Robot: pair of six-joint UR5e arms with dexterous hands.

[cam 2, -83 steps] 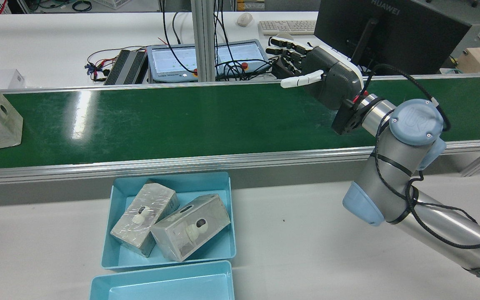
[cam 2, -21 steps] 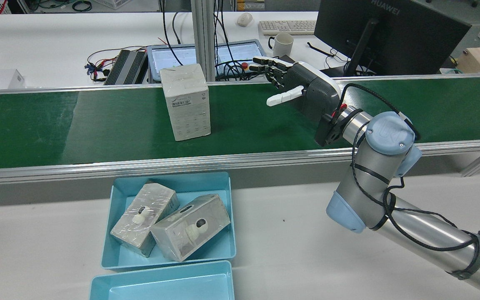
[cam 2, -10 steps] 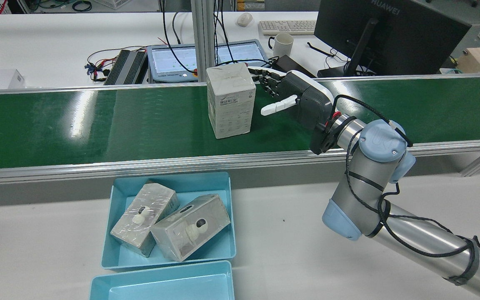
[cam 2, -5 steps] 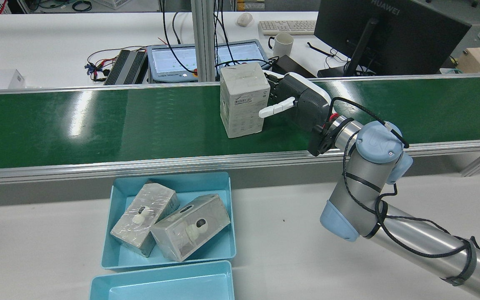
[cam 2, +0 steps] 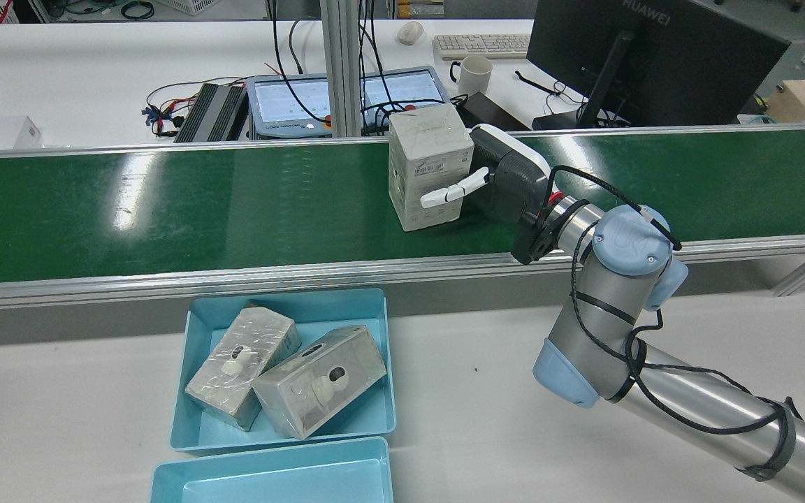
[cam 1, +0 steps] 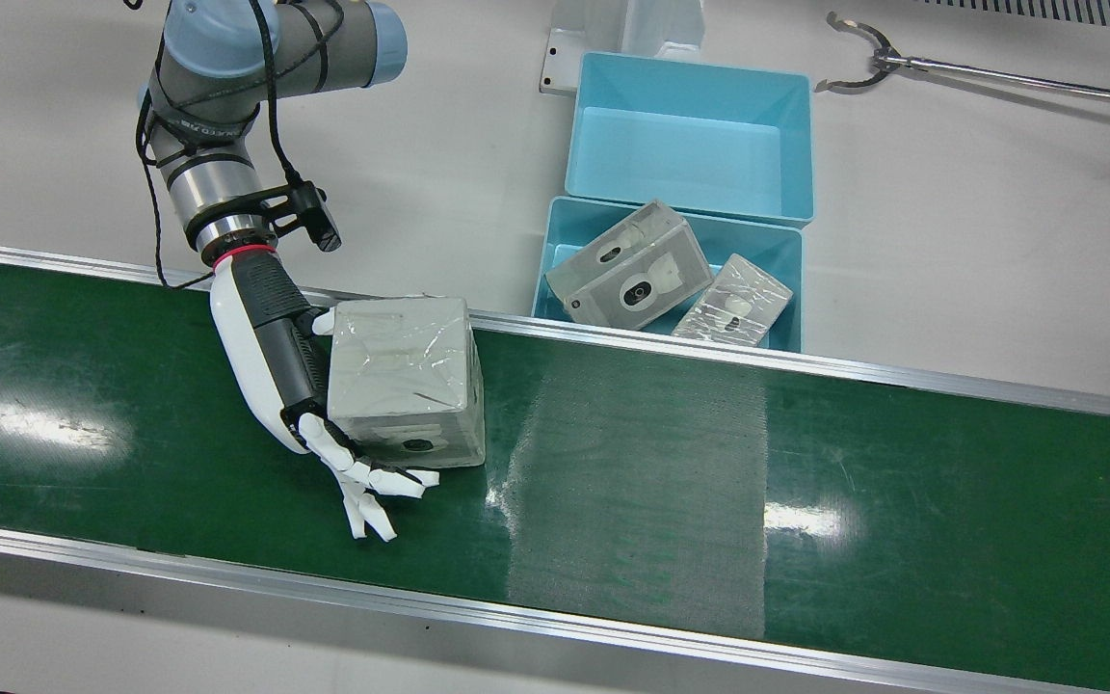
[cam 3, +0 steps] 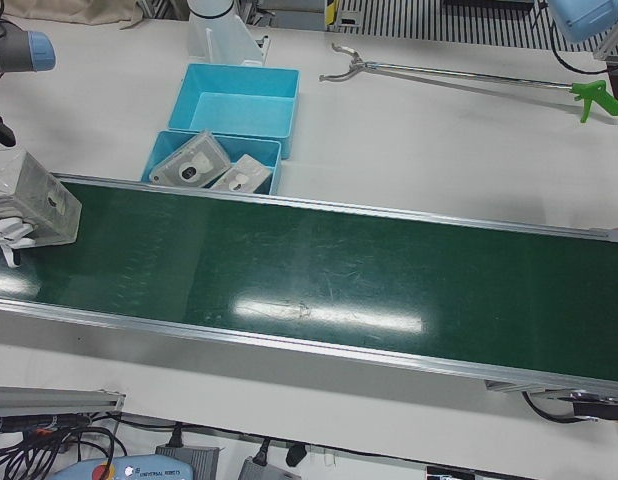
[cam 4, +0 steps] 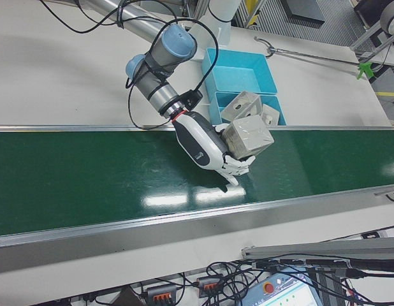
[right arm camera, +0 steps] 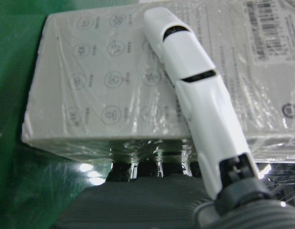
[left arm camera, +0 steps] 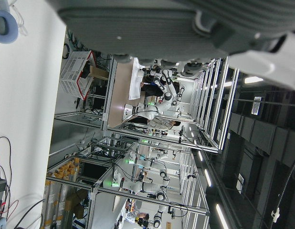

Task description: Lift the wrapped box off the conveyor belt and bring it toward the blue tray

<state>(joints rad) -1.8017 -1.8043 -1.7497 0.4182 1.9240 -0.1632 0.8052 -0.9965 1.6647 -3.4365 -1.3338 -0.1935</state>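
Right hand (cam 2: 497, 178) now closing on wrapped box (cam 2: 430, 164), fingers (cam 1: 367, 482) wrapping far face, thumb on near one; half second ago barely touching. Box upright on conveyor belt (cam 2: 165, 202), drifted further right. Blue tray (cam 2: 284, 370) well apart.

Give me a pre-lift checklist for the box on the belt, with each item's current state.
1. Right hand against the wrapped box: ok, palm at its side, thumb across the near face.
2. Fingers wrapped on the far face: ok, they lie along it, though how firmly is unclear.
3. Box off the conveyor belt: not ok, it stands on the belt.
4. Room in the blue tray: cannot tell, two boxes fill most of it.
5. Left hand clear of the path: cannot tell.
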